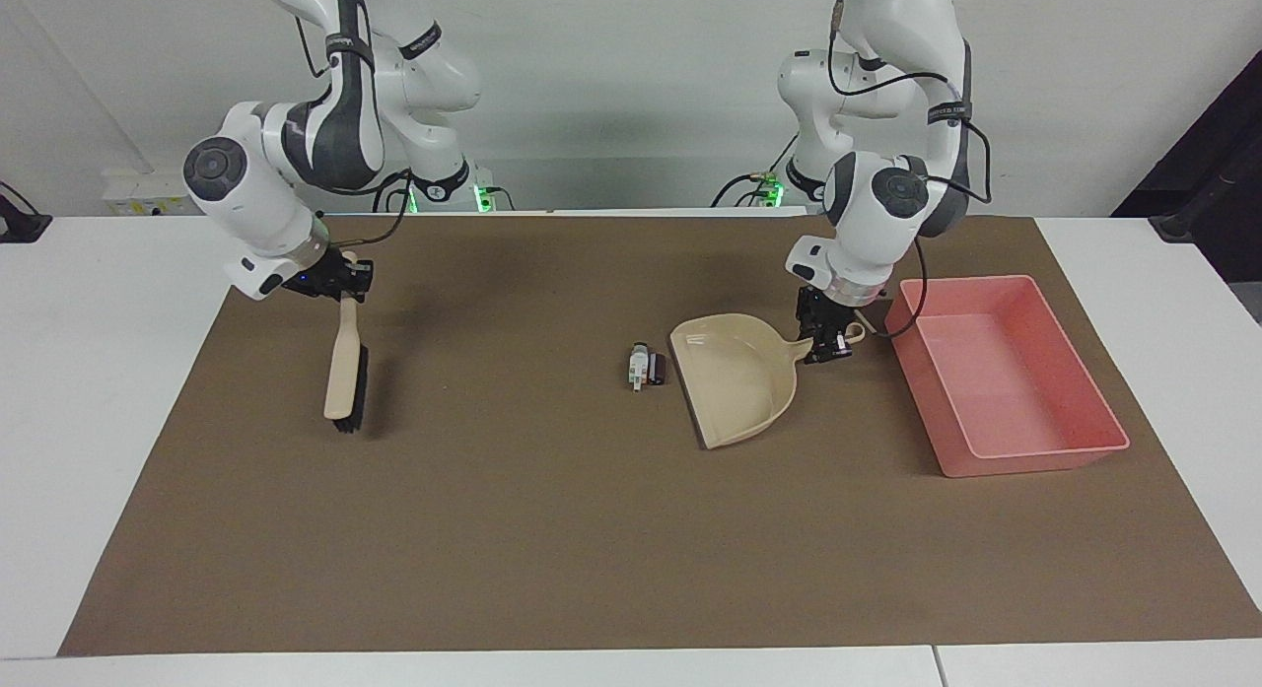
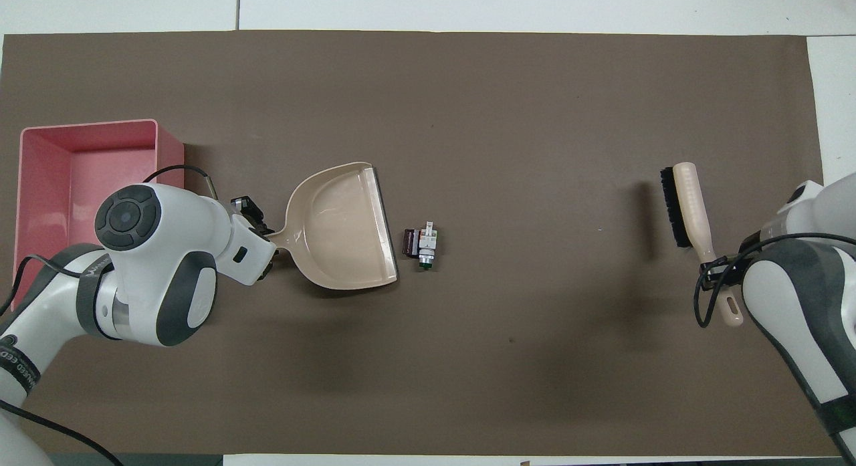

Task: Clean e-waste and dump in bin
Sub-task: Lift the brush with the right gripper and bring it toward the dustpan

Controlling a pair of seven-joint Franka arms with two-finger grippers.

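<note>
The e-waste (image 1: pixel 646 366) is a tiny cluster, white-grey with a green patch plus a small dark cylinder, on the brown mat; it also shows in the overhead view (image 2: pixel 421 242). My left gripper (image 1: pixel 826 344) is shut on the handle of the beige dustpan (image 1: pixel 735 377) (image 2: pixel 338 228), which is tilted and slightly raised, its lip just beside the e-waste. My right gripper (image 1: pixel 340 281) is shut on the handle of a beige brush with black bristles (image 1: pixel 345 372) (image 2: pixel 689 208), held just above the mat toward the right arm's end. The pink bin (image 1: pixel 1030 460) stands beside the left gripper.
The brown mat (image 1: pixel 552 529) covers most of the white table. The bin's rim (image 2: pixel 87 126) lies at the left arm's end, partly covered by the left arm in the overhead view. Open mat lies between the brush and the e-waste.
</note>
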